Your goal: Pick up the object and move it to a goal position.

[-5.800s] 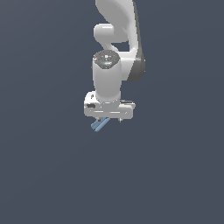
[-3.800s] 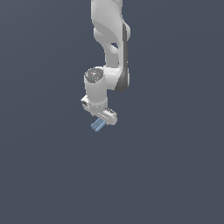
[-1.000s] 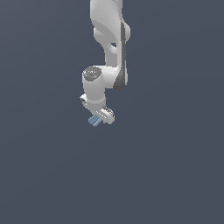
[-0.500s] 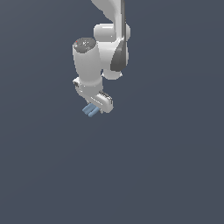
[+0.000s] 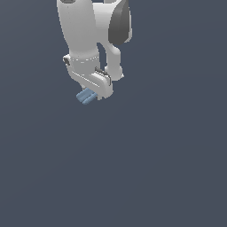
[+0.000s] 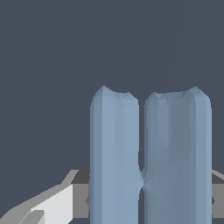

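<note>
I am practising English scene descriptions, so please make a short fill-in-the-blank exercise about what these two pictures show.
1. The colour of the grooved bar is light steel-____.
2. The bar is held in the robot's ____.
3. In the exterior view, the arm enters from the ____ edge of the picture.
4. In the wrist view, a lengthwise groove splits the bar into ____ rods.

Missing words: blue; gripper; top; two

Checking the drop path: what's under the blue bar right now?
Only plain dark background shows under the blue bar, held in the gripper. No surface or goal marker is visible.
</note>
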